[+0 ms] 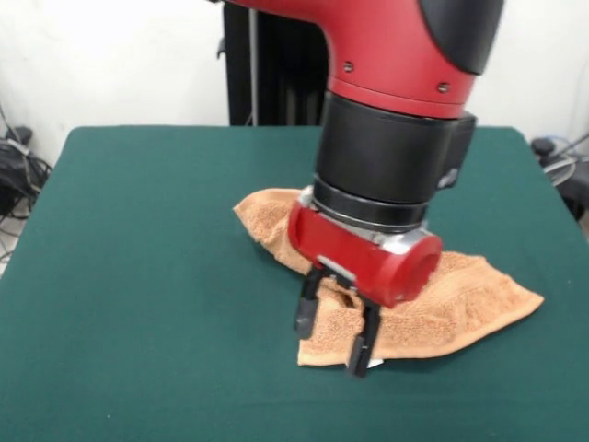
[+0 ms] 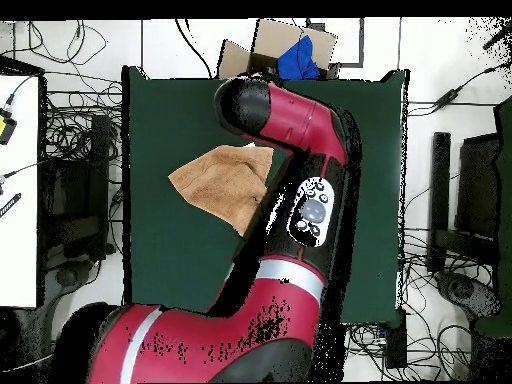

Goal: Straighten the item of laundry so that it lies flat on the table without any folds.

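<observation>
Although the arm fills the upper centre of the front view, the hand (image 1: 338, 331) is seen low at centre, its two black fingers (image 1: 306, 311) spread apart and pinching nothing, tips down at the towel's lower edge. The towel (image 1: 442, 308) lies right of centre on the green surface (image 1: 138, 276), rumpled and doubled over, one lobe reaching to the upper left behind the wrist and a point running out to the right. A small white tag (image 1: 376, 366) appears to peek out by the lower finger. Contact between fingertips and cloth cannot be confirmed.

In the overhead view the towel (image 2: 225, 185) is seen left of centre on the surface (image 2: 170, 260), partly covered on its right side by the red arm; the hand itself is hidden under the arm. A cardboard box (image 2: 262, 50) with something blue (image 2: 305, 58) in it is seen beyond the surface's top edge; what the blue thing is cannot be told.

The towel is judged light, soft and limp, likely to drag on the felt rather than slide. A free corner or the edge of the upper layer is judged the best hold for unfolding.
</observation>
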